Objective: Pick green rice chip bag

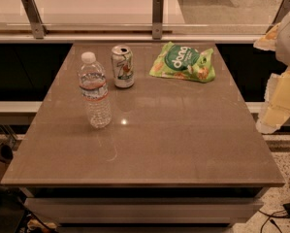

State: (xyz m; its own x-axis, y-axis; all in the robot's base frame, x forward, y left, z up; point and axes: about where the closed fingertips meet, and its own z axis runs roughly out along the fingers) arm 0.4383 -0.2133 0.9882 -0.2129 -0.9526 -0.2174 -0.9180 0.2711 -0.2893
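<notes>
The green rice chip bag (183, 62) lies flat at the far right of the brown table (183, 144). It is light green with a dark green round logo and white "dang" lettering. My gripper (276, 106) is at the right edge of the view, beyond the table's right side. It is nearer to me than the bag, well to its right, and not touching it.
A green-and-white soda can (122, 66) stands left of the bag. A clear water bottle with a white cap (94, 91) stands in front of the can, to its left. A glass railing with metal posts (157, 16) runs behind the table.
</notes>
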